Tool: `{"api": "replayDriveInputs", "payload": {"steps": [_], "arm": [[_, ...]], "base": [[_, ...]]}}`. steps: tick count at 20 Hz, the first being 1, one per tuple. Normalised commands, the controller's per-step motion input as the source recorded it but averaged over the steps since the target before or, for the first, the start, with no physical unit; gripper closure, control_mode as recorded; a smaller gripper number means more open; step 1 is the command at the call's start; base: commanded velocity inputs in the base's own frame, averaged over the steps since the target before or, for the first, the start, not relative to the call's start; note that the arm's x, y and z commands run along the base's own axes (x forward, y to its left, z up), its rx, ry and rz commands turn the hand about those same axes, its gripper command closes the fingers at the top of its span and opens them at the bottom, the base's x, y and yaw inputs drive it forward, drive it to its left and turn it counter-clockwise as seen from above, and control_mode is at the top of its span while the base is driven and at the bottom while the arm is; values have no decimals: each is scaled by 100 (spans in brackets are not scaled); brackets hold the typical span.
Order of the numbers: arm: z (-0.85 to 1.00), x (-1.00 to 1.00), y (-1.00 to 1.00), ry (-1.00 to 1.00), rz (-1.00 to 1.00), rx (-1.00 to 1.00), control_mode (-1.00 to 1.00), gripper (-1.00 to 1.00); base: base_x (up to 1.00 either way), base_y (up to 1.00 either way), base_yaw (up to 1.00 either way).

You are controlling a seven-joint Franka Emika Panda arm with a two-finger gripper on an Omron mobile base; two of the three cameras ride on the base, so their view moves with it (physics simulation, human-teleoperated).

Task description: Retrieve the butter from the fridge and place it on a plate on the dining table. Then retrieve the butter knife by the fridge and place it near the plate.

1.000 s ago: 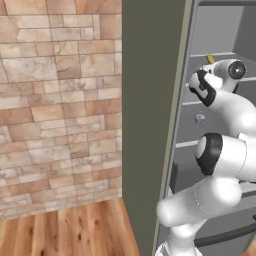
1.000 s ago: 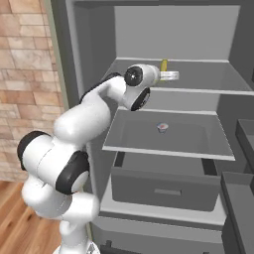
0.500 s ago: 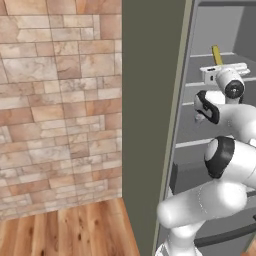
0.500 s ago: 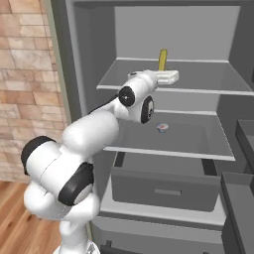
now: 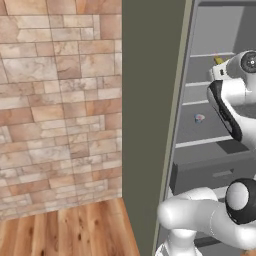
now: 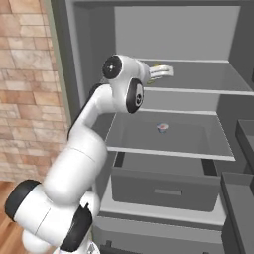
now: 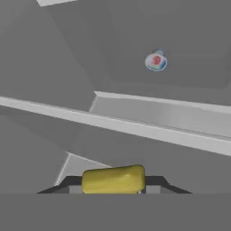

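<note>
My gripper (image 6: 165, 71) is inside the open fridge (image 6: 168, 30), just above the upper white shelf (image 6: 198, 91), and is shut on the butter (image 7: 113, 179). The butter is a short yellow bar lying crosswise between the two dark fingertips in the hand view. A sliver of the butter's yellow (image 6: 157, 65) shows over the hand in the right base view, and the butter (image 5: 218, 60) peeks out above the white wrist in the left base view. The plate, the dining table and the butter knife are out of view.
A small round white item (image 6: 162, 127) with red and blue markings sits on the lower shelf (image 6: 168, 153), below the hand. A closed grey drawer (image 6: 166, 186) lies under that shelf. The fridge's grey side panel (image 5: 150, 125) and a brick wall (image 5: 60, 100) stand to the left, over a wooden floor (image 5: 65, 235).
The wrist has turned. Half a second ago the butter stood upright above the hand; now it lies low, almost hidden behind the hand. The arm's upper joint has risen.
</note>
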Motion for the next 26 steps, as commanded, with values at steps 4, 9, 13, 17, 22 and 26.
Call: {"api": "replayDriveInputs", "payload": {"steps": [4,9,13,17,22,26], "arm": [[35,-100,-7,31,1,12,-100,100],[8,-100,14,27,0,7,-100,100],[0,-100,46,12,0,9,-100,100],[-4,-100,62,2,0,9,-100,100],[-15,-100,70,9,0,4,-100,100],[-45,-86,68,14,0,1,-100,100]], "base": [[0,0,0],[0,0,0],[0,0,0],[0,0,0],[0,0,0],[0,0,0]]}}
